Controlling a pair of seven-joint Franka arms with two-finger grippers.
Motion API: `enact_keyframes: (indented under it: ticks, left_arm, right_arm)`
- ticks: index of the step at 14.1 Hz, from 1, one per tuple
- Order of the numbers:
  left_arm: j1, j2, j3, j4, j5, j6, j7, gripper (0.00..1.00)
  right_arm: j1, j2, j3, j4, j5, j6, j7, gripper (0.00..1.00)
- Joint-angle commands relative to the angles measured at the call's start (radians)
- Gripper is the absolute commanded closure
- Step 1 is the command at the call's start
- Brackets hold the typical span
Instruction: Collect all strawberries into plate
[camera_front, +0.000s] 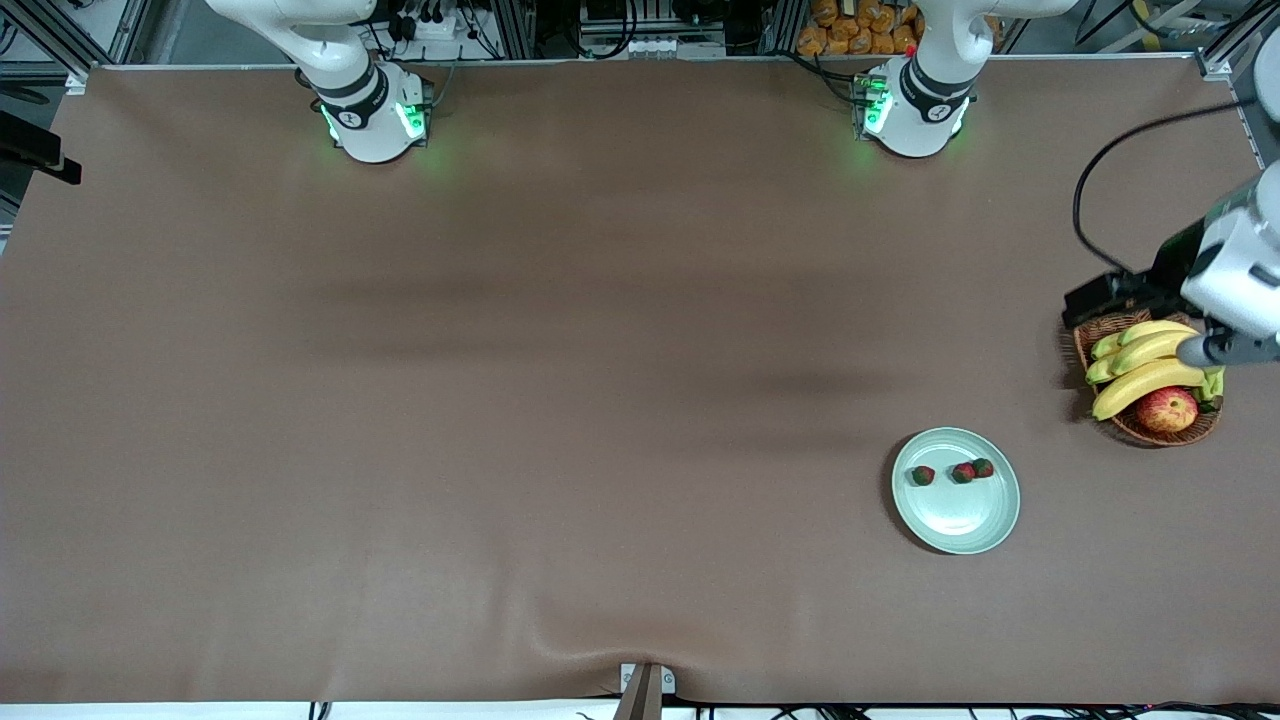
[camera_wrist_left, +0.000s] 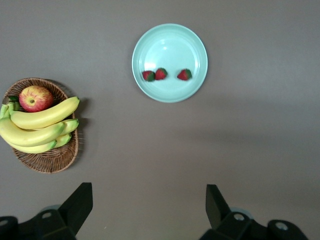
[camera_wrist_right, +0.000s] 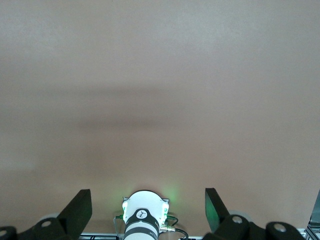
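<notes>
Three small dark-red strawberries lie on the pale mint-green plate (camera_front: 985, 535): one (camera_front: 923, 475) apart, two (camera_front: 963, 473) (camera_front: 983, 467) side by side. The left wrist view shows the plate (camera_wrist_left: 170, 45) and the berries (camera_wrist_left: 148, 76) (camera_wrist_left: 160, 74) (camera_wrist_left: 184, 74) too. My left gripper (camera_wrist_left: 149, 200) is open and empty, high in the air; its hand (camera_front: 1235, 285) hangs over the fruit basket at the left arm's end of the table. My right gripper (camera_wrist_right: 147, 205) is open and empty, high over bare table near its own base (camera_wrist_right: 144, 217); its fingers show at the left edge of the front view.
A brown wicker basket (camera_front: 1150, 435) with bananas (camera_front: 1145, 380) and a red-yellow apple (camera_front: 1167, 408) stands beside the plate, toward the left arm's end; it also shows in the left wrist view (camera_wrist_left: 47, 160). Brown cloth (camera_front: 560, 400) covers the table.
</notes>
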Motion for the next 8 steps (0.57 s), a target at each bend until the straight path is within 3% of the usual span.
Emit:
enact_keyframes:
  ticks: [1, 8]
  left_arm:
    - [0.026, -0.058, -0.02, -0.033, -0.006, -0.025, 0.078, 0.0]
    - [0.072, -0.119, -0.106, -0.037, 0.034, -0.075, 0.092, 0.0]
  right_arm:
    - [0.004, -0.004, 0.01, 0.018, -0.015, -0.017, 0.019, 0.0]
    - [0.006, -0.004, 0.01, 0.018, -0.018, -0.02, 0.019, 0.0]
